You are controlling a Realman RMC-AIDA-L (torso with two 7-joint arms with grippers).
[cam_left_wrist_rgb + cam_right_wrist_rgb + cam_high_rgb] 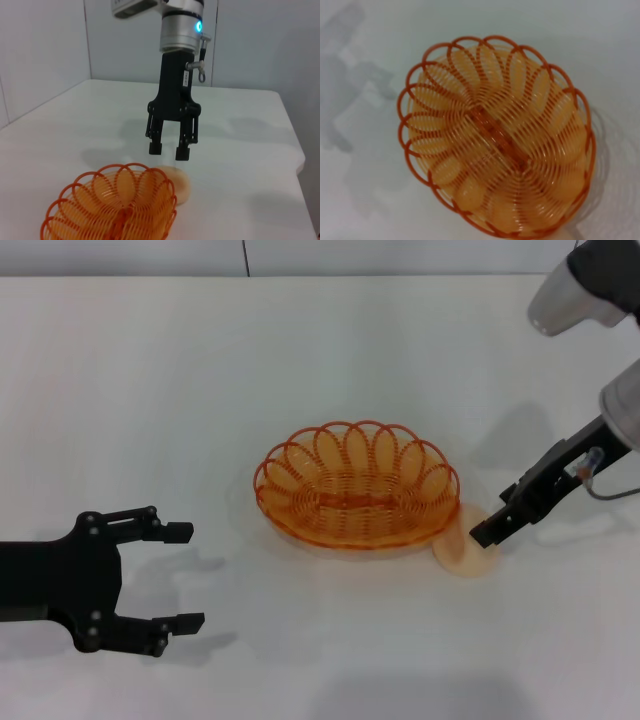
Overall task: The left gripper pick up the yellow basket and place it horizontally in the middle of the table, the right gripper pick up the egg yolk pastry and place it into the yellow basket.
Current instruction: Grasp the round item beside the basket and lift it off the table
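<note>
The yellow basket (356, 485) lies lengthwise in the middle of the white table (150, 390), empty. It also shows in the left wrist view (112, 207) and fills the right wrist view (495, 140). The egg yolk pastry (462, 552) sits on the table against the basket's right end; it shows in the left wrist view (179, 184) too. My right gripper (482, 533) hangs just above the pastry, its fingers apart and empty (169, 151). My left gripper (185, 577) is open and empty at the front left, well clear of the basket.
The table's far edge meets a pale wall (300, 255). In the left wrist view the table's right edge (300, 165) runs close behind the right arm.
</note>
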